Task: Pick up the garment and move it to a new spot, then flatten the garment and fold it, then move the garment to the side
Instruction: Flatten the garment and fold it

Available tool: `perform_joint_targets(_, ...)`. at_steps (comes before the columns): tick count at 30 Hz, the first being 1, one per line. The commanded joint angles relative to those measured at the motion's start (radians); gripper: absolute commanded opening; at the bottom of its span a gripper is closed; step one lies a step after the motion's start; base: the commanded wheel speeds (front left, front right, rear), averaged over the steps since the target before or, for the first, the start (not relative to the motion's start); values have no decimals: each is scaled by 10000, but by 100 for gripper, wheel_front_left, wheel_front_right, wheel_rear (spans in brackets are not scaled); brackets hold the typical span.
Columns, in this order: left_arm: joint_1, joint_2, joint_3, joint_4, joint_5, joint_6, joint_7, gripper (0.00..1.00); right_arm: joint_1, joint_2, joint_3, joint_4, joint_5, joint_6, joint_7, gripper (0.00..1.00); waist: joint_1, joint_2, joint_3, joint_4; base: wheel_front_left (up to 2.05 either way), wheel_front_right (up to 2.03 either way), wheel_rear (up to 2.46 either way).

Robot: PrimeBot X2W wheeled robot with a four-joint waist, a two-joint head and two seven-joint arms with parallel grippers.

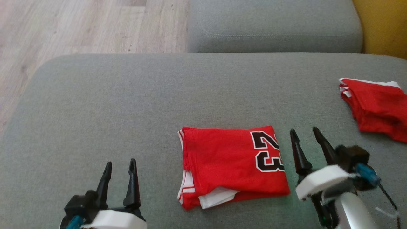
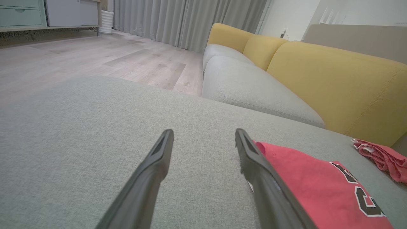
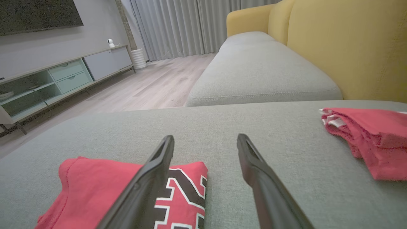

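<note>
- Folded garment (image 1: 232, 165) lies on the grey cushion (image 1: 127, 105) between the hands.
- Left hand (image 1: 121, 161): spread wide, empty, near it.
- Right hand (image 1: 303, 129): spread wide, empty, just beside it.

Black tapered jaws, white wrist shells (image 1: 321, 179)

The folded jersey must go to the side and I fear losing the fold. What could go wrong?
1. Pinching the folded jersey with the open right gripper alone may let its layers splay; a white layer pokes out at the near edge.
2. Slid to the robot's right, it could bump the other red garment.
</note>
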Motion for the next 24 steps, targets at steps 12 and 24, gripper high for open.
perform_joint_targets(12, -100, -101, 411, 135, -47, -180, -284, 100, 1437, 124, -726, -1601, -461, 65, -112, 100, 0, -1, -461, -274, 0, 0, 0)
perform_joint_targets(24, 159, -50, 517, 423, -127, -252, -323, 100, 1601, 124, -617, -1542, -361, 65, -67, 100, 0, -1, -513, -364, 0, 0, 0)
